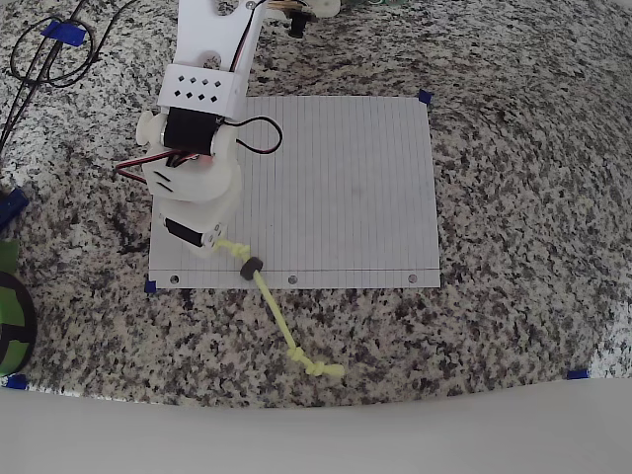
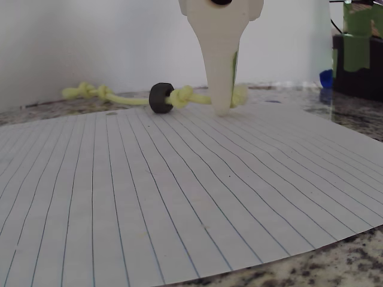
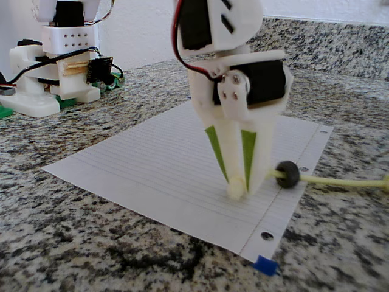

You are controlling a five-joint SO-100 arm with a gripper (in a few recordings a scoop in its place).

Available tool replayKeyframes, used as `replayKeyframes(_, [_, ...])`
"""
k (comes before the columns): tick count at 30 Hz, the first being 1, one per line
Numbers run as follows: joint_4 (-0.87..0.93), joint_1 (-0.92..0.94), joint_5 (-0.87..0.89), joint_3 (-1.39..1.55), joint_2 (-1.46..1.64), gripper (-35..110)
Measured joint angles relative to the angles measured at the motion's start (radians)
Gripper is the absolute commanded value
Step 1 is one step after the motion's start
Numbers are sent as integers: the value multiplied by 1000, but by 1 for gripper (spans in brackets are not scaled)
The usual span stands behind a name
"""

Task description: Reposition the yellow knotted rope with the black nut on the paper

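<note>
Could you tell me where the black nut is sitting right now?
In the overhead view the black nut sits on the paper's lower-left edge, threaded on the yellow knotted rope, just right of the tool.

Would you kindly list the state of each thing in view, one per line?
tool: tips down on the paper, shut on the yellow rope's end.
yellow rope: one end on the paper, the rest trailing off onto the counter.
black nut: threaded on the rope, at the paper's hole-punched edge.
paper: lying flat.

overhead: looks straight down, far, whole paper (image 1: 336, 188) | wrist: low behind the jaws, near, facing along the sheet past the nut (image 2: 161, 97) | fixed: low, near, facing the jaws' front | all share paper, nut, rope (image 3: 340, 181)
</note>
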Motion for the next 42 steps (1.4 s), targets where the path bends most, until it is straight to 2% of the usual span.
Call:
replayKeyframes(14, [38,12,0,0,21,0])
replayKeyframes(26, [41,106,-6,23,295,0])
replayKeyframes(42, [-351,250,-6,653,934,0])
